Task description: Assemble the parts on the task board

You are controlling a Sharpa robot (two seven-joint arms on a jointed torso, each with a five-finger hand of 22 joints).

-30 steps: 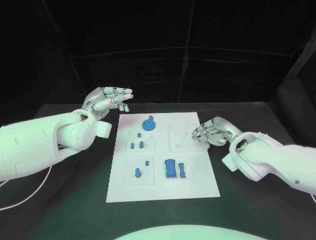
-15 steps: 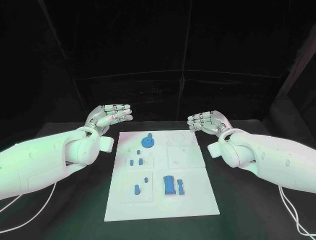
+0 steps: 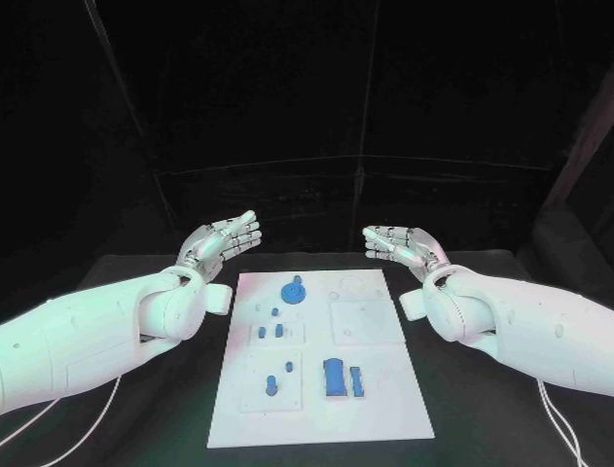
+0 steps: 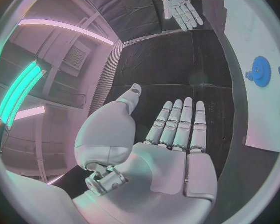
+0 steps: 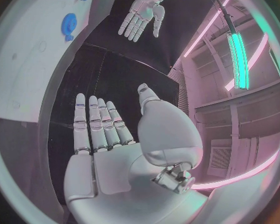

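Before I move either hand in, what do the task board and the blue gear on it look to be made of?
Task board: looks like a rigid white plastic or coated plate, matte, with shallow moulded recesses. Blue gear: probably plastic, possibly printed; solid uniform blue, dull surface, toothed rim visible in the left wrist view. Neither is certain from looks alone.

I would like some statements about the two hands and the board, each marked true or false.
1. The left hand holds a blue part. False: it is open and holds nothing.
2. The right hand is open, fingers extended. True.
3. The round blue gear lies near the far end of the task board. True.
4. Both hands rest on the board. False: they hang beyond its far end, one at each side.
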